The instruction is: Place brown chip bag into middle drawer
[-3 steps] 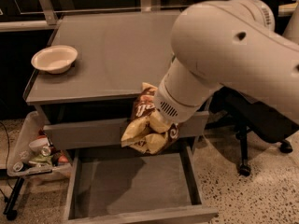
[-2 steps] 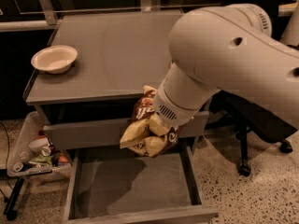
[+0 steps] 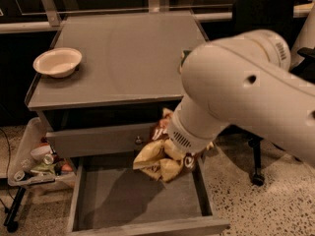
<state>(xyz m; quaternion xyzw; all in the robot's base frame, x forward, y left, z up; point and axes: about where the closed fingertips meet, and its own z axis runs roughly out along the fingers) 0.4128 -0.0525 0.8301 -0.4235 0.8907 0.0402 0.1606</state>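
Speckled floor [image 3: 275, 205] lies nearest, at lower right. On it stands a grey cabinet [image 3: 98, 103] with its drawer [image 3: 147, 225] pulled out, the flat bottom bare toward the front. Over the drawer's rear right part is the bag [image 3: 157, 159], crumpled, tan-yellow and dark brown; whether it touches the drawer bottom cannot be told. The gripper [image 3: 187, 160] sits at the bag's right edge, mostly hidden under the white arm [image 3: 236, 92], but it is clamped on the bag. Just behind the bag is a closed drawer front [image 3: 93, 140] with a small knob [image 3: 138, 140]. Left of the cabinet a tray [image 3: 24, 146] holds cans and scraps. Farther back, the cabinet's top [image 3: 123, 58] carries a bowl [image 3: 57, 62] near its left edge. A dark chair [image 3: 266, 9] stands behind the arm.
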